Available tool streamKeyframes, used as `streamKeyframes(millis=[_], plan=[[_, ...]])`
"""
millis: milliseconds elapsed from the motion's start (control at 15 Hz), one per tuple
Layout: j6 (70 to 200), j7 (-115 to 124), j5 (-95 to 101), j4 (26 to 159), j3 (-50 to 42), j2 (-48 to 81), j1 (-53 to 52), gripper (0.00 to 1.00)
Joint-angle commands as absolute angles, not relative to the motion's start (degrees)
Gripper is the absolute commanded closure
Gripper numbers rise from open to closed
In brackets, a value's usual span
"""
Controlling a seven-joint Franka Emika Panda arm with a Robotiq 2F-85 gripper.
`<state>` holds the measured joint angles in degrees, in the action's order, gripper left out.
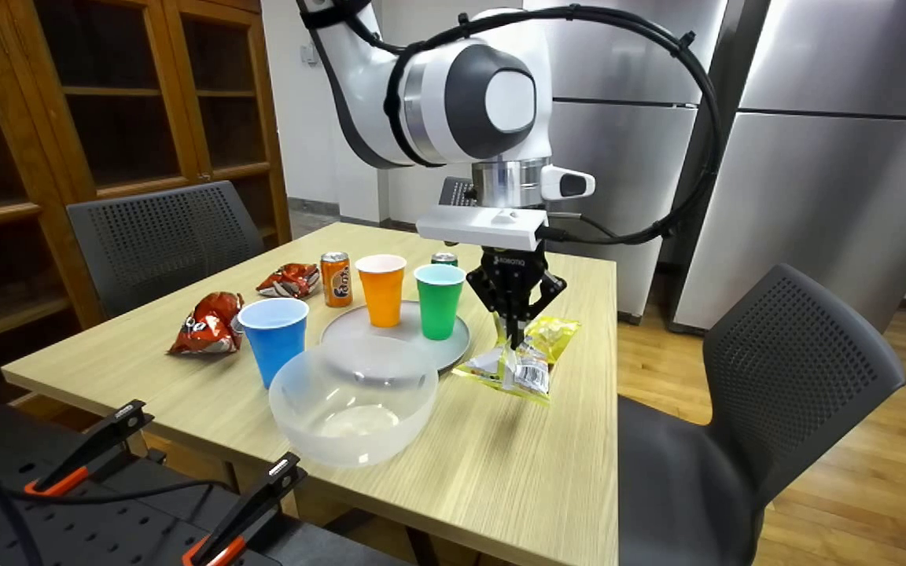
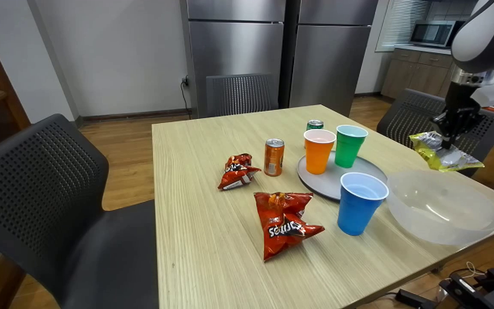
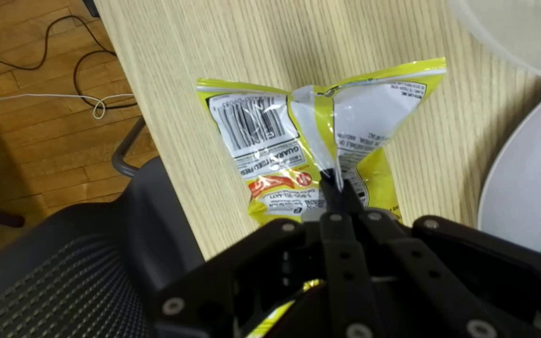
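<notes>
My gripper [image 3: 337, 188] is shut on a yellow chip bag [image 3: 256, 126], its pinched back folded between the fingertips. White label panels and a barcode face the wrist camera. In both exterior views the bag [image 1: 533, 371] [image 2: 446, 158] hangs from the gripper [image 1: 514, 339] [image 2: 447, 142], a little above the tabletop. Nearest to it is a translucent bowl [image 1: 296, 428] [image 2: 440, 234], which looks empty. A grey plate [image 1: 457, 351] beside it carries a green cup [image 1: 439, 310] and an orange cup [image 1: 382, 295]. Much of the bag's lower part is hidden behind the gripper in the wrist view.
A blue cup [image 2: 360, 208] stands by the bowl. Two red chip bags [image 2: 283, 227] [image 2: 237, 171] lie near an orange can [image 2: 274, 159]; a green can [image 2: 314, 125] is behind the cups. Chairs [image 1: 799, 377] [image 2: 45, 193] stand around the table [image 2: 212, 240].
</notes>
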<state>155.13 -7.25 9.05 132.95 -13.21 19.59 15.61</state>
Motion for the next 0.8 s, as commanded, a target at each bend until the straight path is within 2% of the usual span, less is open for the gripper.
streamKeyframes(millis=[0, 733], plan=[[159.5, -5.4, 10.2, 140.8, -14.6, 12.3, 13.7, 1.00], [167.6, 6.3, 22.3, 154.1, -18.6, 1.8, 8.4, 1.00]])
